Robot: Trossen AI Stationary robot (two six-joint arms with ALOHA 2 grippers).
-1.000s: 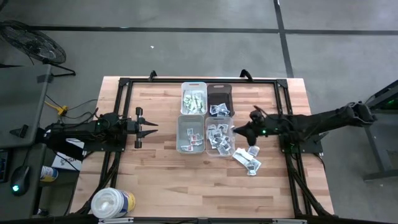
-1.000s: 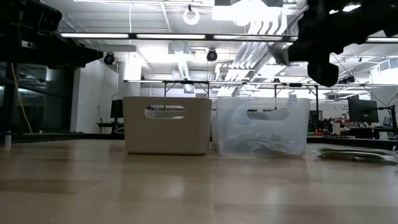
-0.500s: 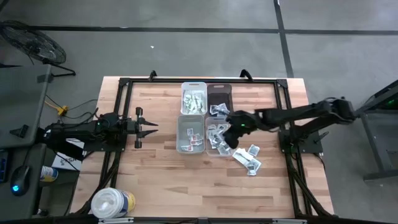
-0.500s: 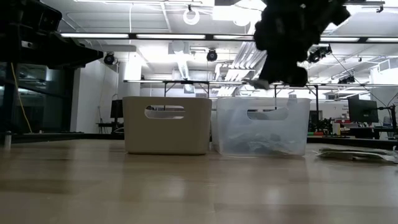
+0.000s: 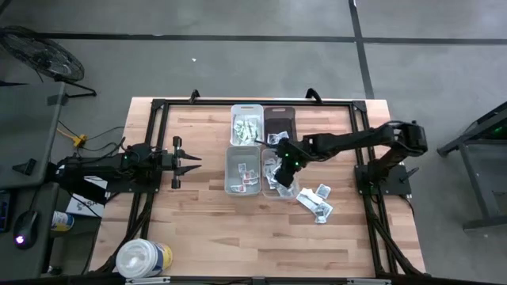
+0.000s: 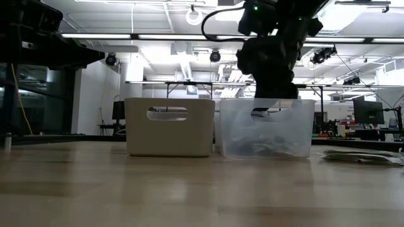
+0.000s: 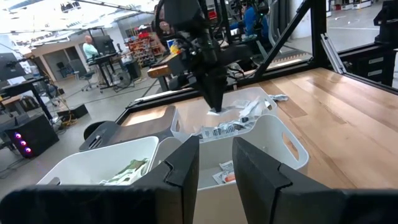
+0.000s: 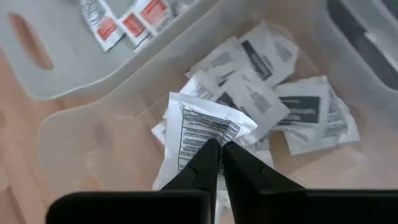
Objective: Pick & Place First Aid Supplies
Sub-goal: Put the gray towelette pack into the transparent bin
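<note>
right gripper (image 8: 219, 149) fingers pinch a white packet (image 8: 202, 130), seemingly, over the clear bin (image 8: 74, 143); left gripper (image 7: 214, 163) fingers narrowly parted, empty.

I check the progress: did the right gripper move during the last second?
Yes. The right gripper moved leftward from the table's right side to over the clear bin, holding a packet.

A wooden table (image 5: 198, 222) carries four small bins grouped near its far middle: a white bin (image 5: 246, 124) beside a dark bin (image 5: 280, 120), and nearer, a pale bin (image 5: 232, 170) beside a clear bin (image 5: 291, 188). A big white round tub (image 5: 143, 258) sits at the near left corner. Beyond the table, a person (image 7: 91, 47) stands at a desk.
</note>
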